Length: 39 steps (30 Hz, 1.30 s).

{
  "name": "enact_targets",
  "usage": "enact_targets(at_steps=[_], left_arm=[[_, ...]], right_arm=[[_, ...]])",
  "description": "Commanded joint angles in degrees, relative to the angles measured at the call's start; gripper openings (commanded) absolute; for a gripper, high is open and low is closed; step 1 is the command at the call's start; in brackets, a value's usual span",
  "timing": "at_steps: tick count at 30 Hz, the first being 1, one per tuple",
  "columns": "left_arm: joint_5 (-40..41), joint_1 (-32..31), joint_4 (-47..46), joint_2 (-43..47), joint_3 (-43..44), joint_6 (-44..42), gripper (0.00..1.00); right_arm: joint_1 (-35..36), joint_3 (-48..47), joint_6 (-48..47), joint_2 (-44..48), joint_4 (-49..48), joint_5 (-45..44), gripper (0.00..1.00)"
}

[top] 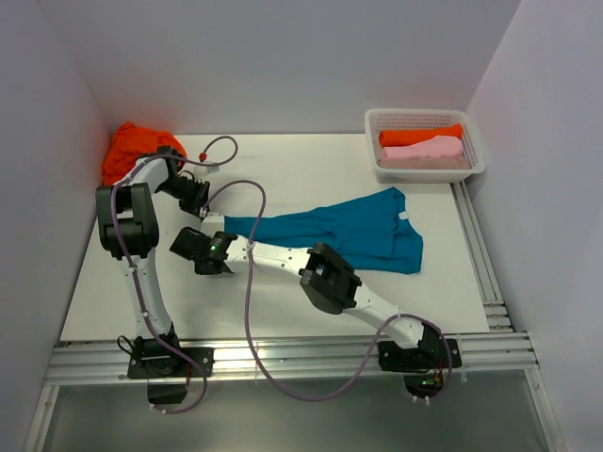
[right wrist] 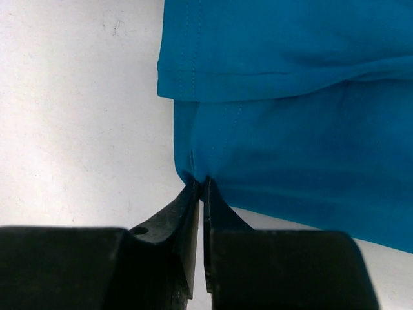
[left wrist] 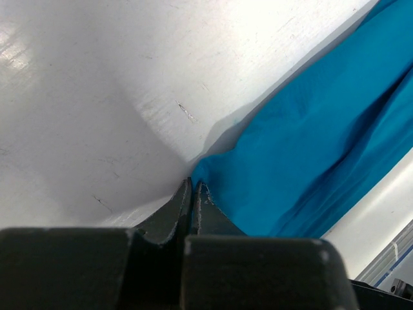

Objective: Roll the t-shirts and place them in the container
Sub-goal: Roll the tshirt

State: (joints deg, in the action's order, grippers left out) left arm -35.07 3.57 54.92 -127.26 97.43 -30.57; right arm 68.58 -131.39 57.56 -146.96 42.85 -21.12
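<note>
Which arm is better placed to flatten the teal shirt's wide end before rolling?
Right, probably. The left gripper and right gripper both pinch the narrow end of the teal shirt, but its wide end lies before the right arm's base, far from the left arm's. The left could hold on.

The white bench [top: 301, 174] carries a teal shirt [top: 363, 231] stretched across its middle, broad at the right and drawn to a narrow end toward the left. A crumpled orange shirt [top: 132, 151] lies in the far left corner. A white mesh basket [top: 424, 173] stands in the far right corner.
</note>
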Motion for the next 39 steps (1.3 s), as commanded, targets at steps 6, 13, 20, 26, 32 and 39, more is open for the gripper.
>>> enact_targets(at_steps=[6,13,20,26,32,39], left_arm=[[4.04,-0.06,-0.69,4.12,-2.59,-1.95,0.0],[6.68,0.91,0.19,7.29,-3.56,-2.39,0.0],[6.51,0.38,1.42,7.29,-0.49,-0.46,0.0],[6.95,-1.55,1.16,7.38,0.74,1.82,0.0],[7.47,-3.05,1.34,7.55,2.59,3.75,0.0],[8.61,-7.35,1.95,6.41,4.88,5.16,0.0]], right_arm=[[1.03,-0.09,-2.98,2.63,-1.1,5.13,0.05],[1.74,0.26,-3.95,4.92,-4.17,7.15,0.05],[1.21,6.75,-2.89,10.18,-8.21,5.83,0.03],[-0.28,14.14,-2.1,15.64,-9.89,3.29,0.02],[-0.9,18.89,-0.96,18.36,-10.68,2.23,0.01],[-1.43,24.86,1.24,20.74,-10.68,0.56,0.0]])
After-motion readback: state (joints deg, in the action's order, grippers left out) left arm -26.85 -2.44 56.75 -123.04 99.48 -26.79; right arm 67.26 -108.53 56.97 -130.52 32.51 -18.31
